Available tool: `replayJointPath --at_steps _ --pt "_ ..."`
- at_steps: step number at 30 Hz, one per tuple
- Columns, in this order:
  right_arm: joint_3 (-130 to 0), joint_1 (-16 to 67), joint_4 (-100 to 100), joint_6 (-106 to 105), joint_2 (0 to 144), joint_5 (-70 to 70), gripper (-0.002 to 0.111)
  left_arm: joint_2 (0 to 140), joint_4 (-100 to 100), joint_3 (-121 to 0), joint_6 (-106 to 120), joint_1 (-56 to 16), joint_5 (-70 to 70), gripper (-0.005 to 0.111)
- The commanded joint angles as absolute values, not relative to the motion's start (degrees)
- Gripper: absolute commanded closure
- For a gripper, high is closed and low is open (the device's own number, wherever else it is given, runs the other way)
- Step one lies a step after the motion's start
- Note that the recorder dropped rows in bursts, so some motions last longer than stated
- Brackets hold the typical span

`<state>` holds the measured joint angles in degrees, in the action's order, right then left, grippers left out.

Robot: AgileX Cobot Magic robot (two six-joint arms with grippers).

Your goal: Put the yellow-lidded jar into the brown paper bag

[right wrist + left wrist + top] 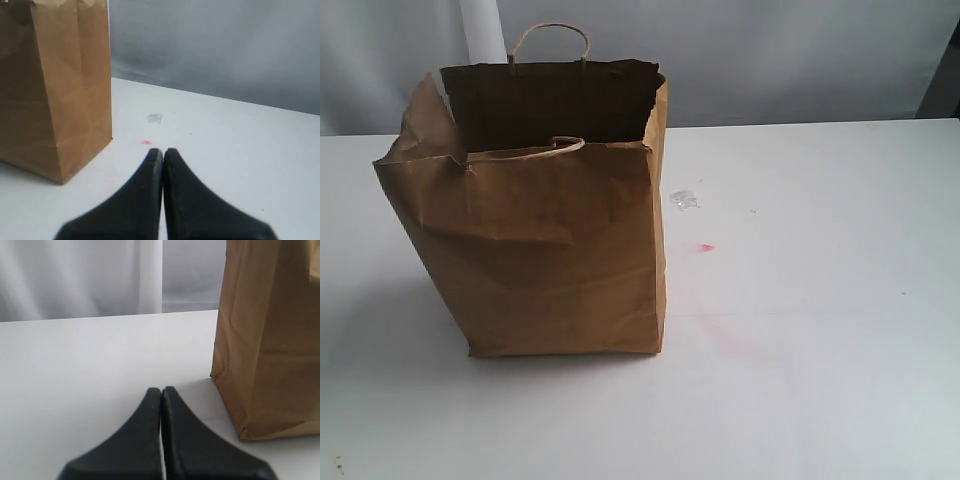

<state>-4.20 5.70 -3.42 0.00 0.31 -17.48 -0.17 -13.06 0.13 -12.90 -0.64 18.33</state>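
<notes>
Yellow-lidded jar isn't visible anywhere: not on the desk, and the brown paper bag has a dark inside that hides its contents, so prob. it's already in or off-frame. Any drop should go straight down thru the open mouth, clear of the sagging front rim. Left hand & right hand are each pressed together, empty, near the bag w/o touching; bag stands upright, creased kraft w/ two twisted loop handles.
</notes>
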Motion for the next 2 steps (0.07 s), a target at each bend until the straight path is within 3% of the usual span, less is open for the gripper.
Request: replayJointPath --at_steps 1,2 --pt "-3.9 5.5 -4.3 0.4 0.0 -17.5 0.108 0.0 -12.8 0.0 -13.1 -0.9 17.8 0.106" --pt "-3.9 5.5 -4.3 0.4 0.0 -17.5 0.108 0.0 -12.8 0.0 -13.1 -0.9 17.8 0.106"
